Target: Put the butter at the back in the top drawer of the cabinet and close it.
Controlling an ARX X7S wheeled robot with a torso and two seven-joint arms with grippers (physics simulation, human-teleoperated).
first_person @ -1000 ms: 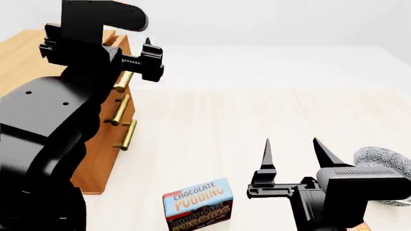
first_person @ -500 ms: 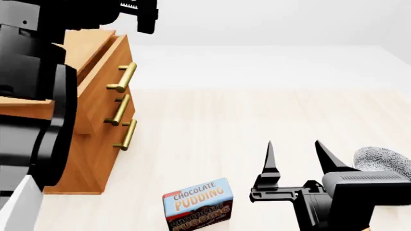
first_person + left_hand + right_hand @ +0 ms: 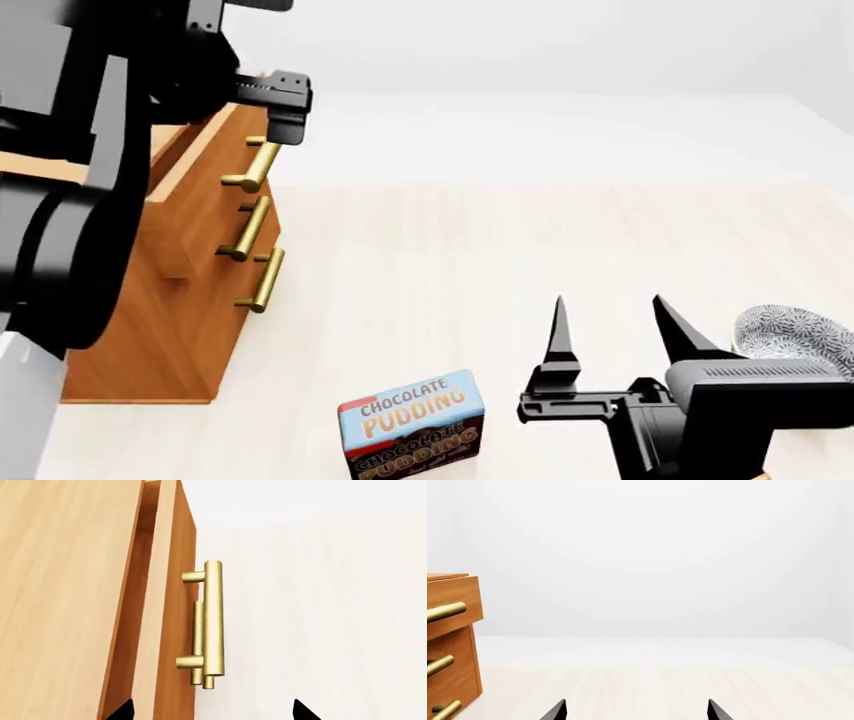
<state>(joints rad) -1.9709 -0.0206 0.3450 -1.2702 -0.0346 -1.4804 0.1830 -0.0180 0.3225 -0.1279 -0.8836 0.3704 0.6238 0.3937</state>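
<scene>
The cabinet (image 3: 160, 340) stands at the left, and its top drawer (image 3: 200, 195) is pulled out, with its inside hidden from the head view. My left gripper (image 3: 276, 112) hovers just above the drawer's brass handle (image 3: 254, 165). In the left wrist view the left gripper (image 3: 212, 711) is open. The handle (image 3: 213, 625) and the drawer front (image 3: 175, 630) lie ahead between its fingertips, not touched. Low at the right my right gripper (image 3: 607, 305) is open and empty. The right wrist view shows that gripper (image 3: 636, 711) over bare floor. The butter is hidden.
A chocolate pudding box (image 3: 411, 425) stands upright near the front, left of my right gripper. A patterned bowl (image 3: 797, 340) sits at the right edge. My left arm's black bulk covers the left of the head view. The two lower drawers (image 3: 247, 260) are shut.
My left arm rose out of the top of the head view, then came back down to just above the top drawer's handle. The right gripper has barely moved.
</scene>
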